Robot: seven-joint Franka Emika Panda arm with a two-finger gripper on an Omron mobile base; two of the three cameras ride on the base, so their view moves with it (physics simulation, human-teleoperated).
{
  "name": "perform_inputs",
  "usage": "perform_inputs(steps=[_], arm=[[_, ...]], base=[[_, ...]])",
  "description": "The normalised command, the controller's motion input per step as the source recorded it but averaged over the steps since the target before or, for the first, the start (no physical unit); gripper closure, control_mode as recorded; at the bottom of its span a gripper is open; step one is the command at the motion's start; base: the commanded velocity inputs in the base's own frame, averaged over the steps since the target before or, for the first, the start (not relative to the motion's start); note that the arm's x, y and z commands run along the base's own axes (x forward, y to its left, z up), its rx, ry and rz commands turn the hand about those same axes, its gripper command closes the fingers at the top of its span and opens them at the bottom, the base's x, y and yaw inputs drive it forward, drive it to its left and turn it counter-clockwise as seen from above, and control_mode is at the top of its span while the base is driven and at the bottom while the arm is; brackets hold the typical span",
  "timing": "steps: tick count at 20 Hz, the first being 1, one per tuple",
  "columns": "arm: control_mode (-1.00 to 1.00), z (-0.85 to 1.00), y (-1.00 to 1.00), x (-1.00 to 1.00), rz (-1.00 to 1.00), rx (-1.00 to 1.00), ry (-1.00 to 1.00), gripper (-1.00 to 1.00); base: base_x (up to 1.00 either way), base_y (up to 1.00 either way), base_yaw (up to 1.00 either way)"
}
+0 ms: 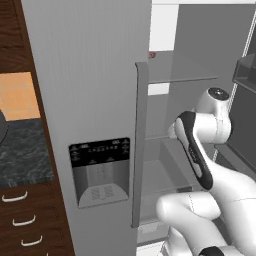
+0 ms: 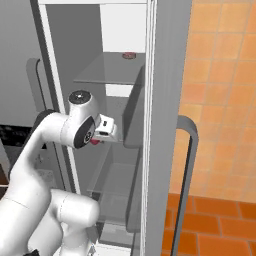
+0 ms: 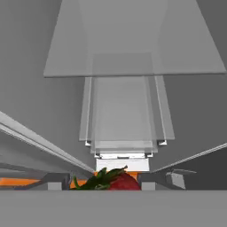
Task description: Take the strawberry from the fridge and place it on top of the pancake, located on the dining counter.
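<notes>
The fridge (image 1: 100, 75) stands with its right door open, and my arm reaches into the compartment. My gripper (image 3: 104, 184) is shut on the strawberry (image 3: 120, 181), a red berry with green leaves held between the two fingertips. From the right base view, the hand (image 2: 103, 130) hangs in front of the glass shelves with a bit of the strawberry (image 2: 95, 142) red beneath it. The pancake and the dining counter are out of view.
Glass shelves (image 3: 133, 48) run above and ahead of the hand, and a small reddish object (image 2: 129, 56) lies on the top shelf. The shut door with the dispenser panel (image 1: 100, 170) and its handle (image 1: 140, 145) is on the left. The open door (image 2: 167, 125) flanks the right.
</notes>
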Motion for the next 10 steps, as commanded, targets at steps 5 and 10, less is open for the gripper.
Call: perform_inputs(steps=[5, 10], arm=[[-1.0, 0.75, 0.0, -0.91, -0.08, 0.0, 0.03, 1.0], [-1.0, 0.58, 0.04, -0.69, -0.09, 0.0, 0.07, 1.0]], base=[[0.0, 0.0, 0.0], [0.0, 0.0, 0.0]])
